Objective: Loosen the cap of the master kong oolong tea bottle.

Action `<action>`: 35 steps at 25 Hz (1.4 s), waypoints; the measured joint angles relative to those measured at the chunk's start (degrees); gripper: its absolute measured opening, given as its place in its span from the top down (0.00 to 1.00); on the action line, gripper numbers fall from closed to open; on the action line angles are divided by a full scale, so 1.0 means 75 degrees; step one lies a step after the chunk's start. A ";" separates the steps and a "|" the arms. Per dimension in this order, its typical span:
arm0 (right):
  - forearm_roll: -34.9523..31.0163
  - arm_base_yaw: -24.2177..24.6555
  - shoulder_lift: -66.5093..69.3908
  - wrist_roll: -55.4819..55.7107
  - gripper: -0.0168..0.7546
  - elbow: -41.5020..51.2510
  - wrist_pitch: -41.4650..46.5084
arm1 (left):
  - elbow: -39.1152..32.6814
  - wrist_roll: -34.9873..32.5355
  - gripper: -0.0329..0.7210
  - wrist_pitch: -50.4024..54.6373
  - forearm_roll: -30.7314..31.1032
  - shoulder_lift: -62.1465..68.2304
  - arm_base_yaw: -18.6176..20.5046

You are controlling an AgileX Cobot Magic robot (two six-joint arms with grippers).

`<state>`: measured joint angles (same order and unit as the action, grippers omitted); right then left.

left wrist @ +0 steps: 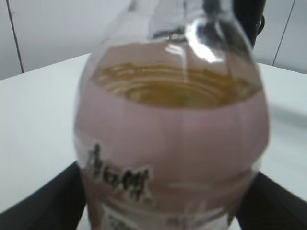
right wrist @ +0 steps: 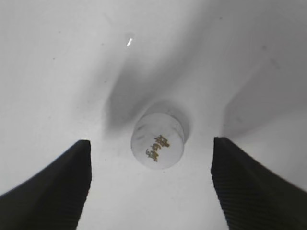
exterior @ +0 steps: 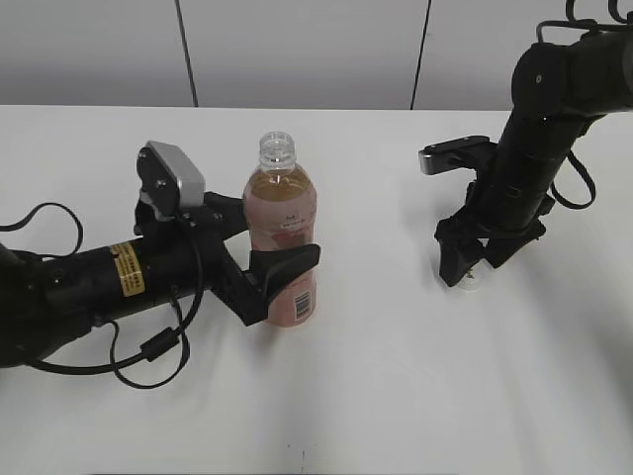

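The master kong oolong tea bottle (exterior: 282, 233) stands upright on the white table with its neck bare and open. It fills the left wrist view (left wrist: 172, 143). My left gripper (exterior: 259, 259) is shut on the bottle's labelled body, one finger on each side. The cap (right wrist: 157, 140), white with a small dark mark on top, lies on the table, off the bottle. In the exterior view the cap (exterior: 474, 279) peeks out below my right gripper (exterior: 472, 259). My right gripper (right wrist: 151, 184) is open, with its fingers on either side of the cap and not touching it.
The white table (exterior: 396, 386) stretches around both arms. A black cable (exterior: 148, 351) loops under the left arm. A grey panelled wall (exterior: 297, 49) stands behind the table's far edge.
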<state>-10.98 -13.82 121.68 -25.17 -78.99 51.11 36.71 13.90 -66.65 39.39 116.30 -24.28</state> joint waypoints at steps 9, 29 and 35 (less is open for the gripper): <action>0.0000 0.0000 0.0000 0.0044 0.22 0.0000 0.0063 | -0.0648 0.0000 0.22 -0.0311 -0.0085 -0.0021 0.0429; -0.0002 0.0471 -0.0788 0.0382 0.22 0.0000 0.0475 | -0.2510 0.0075 0.22 -0.0320 -0.1577 -0.1269 0.1529; -0.0002 0.0515 -0.0788 0.0424 0.22 0.0000 0.0479 | -0.2534 0.0725 0.24 -0.0334 -0.2414 -0.1601 0.2841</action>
<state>-10.99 -9.95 115.78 -21.99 -78.99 54.70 17.70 19.34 -69.16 21.29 104.29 -2.97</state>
